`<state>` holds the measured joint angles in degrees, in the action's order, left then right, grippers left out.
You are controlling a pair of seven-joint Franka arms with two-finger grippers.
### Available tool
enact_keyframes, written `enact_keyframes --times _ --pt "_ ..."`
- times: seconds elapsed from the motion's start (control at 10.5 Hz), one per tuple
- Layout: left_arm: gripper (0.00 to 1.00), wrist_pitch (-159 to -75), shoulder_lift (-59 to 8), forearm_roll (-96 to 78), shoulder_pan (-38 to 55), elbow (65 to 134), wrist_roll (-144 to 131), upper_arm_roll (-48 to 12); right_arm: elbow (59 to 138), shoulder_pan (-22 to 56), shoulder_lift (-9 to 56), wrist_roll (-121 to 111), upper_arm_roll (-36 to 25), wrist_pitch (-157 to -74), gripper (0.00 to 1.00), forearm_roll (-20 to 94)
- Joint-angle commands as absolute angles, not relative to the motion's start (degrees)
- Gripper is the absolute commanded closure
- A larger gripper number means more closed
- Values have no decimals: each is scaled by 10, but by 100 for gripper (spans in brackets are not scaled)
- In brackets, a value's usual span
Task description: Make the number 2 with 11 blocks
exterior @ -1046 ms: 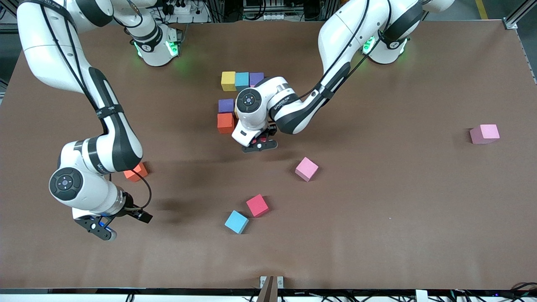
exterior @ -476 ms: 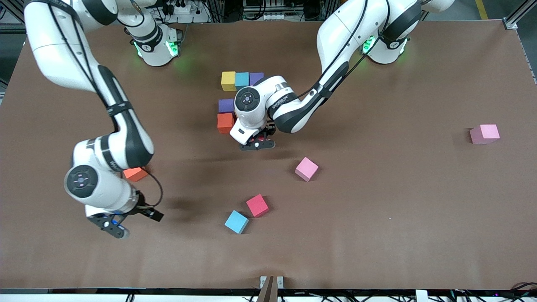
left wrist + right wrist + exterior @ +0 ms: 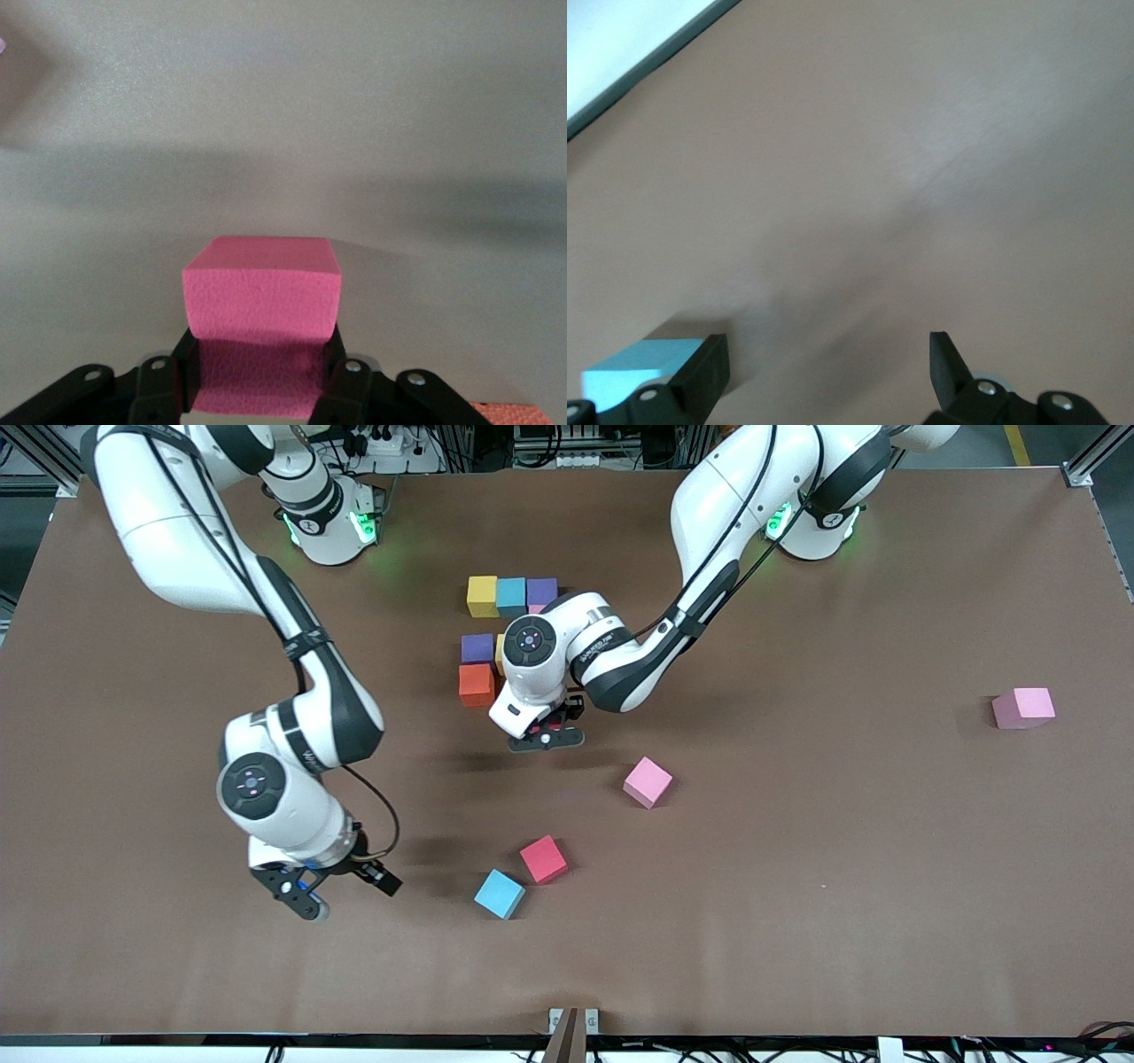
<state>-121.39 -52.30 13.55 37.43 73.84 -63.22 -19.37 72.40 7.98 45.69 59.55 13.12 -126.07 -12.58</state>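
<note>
front view shows the brown bench [image 3: 797,886] with the partly built number 2 [image 3: 500,633] near its middle, toward the arms' bases: a yellow block [image 3: 482,595], a light blue block [image 3: 511,596] and a purple block [image 3: 541,590] touch in a row, and nearer the camera a second purple block [image 3: 477,647] sits just above an orange block [image 3: 476,684], with a sliver of yellow beside them half hidden by the left arm's wrist. that wrist covers the rest of the figure, so its other cubes cannot be told. the left gripper [image 3: 547,734] hangs just over the bench beside the orange block, its jaws pinching a pink block [image 3: 262,299]; left wrist view shows that cube squeezed between the two pads, bare bench under it and a corner of orange at the frame's edge. loose cubes lie well apart nearer the camera: a pale pink block [image 3: 648,781], a red block [image 3: 543,858] and a blue block [image 3: 500,894] almost corner to corner, and one more pink block [image 3: 1023,708] off toward the left arm's end. the right gripper [image 3: 330,892] is over bare bench near the blue block, jaws spread wide and holding nothing; right wrist view catches a part of that blue block [image 3: 642,365] just outside one finger [image 3: 702,372].
</note>
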Motion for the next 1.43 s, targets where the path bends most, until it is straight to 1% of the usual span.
enact_keyframes --times 0.0,0.1,0.38,0.67,0.95,1.14,1.33 --pt "100 -1217 -529 131 379 730 -622 -190 619 98 529 637 134 -1267 0 -131" --pt "100 -1217 -529 131 380 732 -624 -190 598 106 546 649 134 -1272 0 -132" --pt "100 -1217 -525 131 380 732 -627 -192 596 112 548 681 133 -1281 0 -132" --pt "100 -1216 -519 131 380 733 -633 -197 596 113 556 749 132 -1310 0 -134" --pt "100 -1213 -519 130 381 743 -635 -201 594 129 576 793 114 -1350 0 -134" --pt "100 -1211 -519 133 381 752 -646 -205 594 158 589 800 87 -1379 0 -133" --pt "100 -1208 -511 133 379 761 -645 -210 592 165 588 802 84 -1384 0 -132"
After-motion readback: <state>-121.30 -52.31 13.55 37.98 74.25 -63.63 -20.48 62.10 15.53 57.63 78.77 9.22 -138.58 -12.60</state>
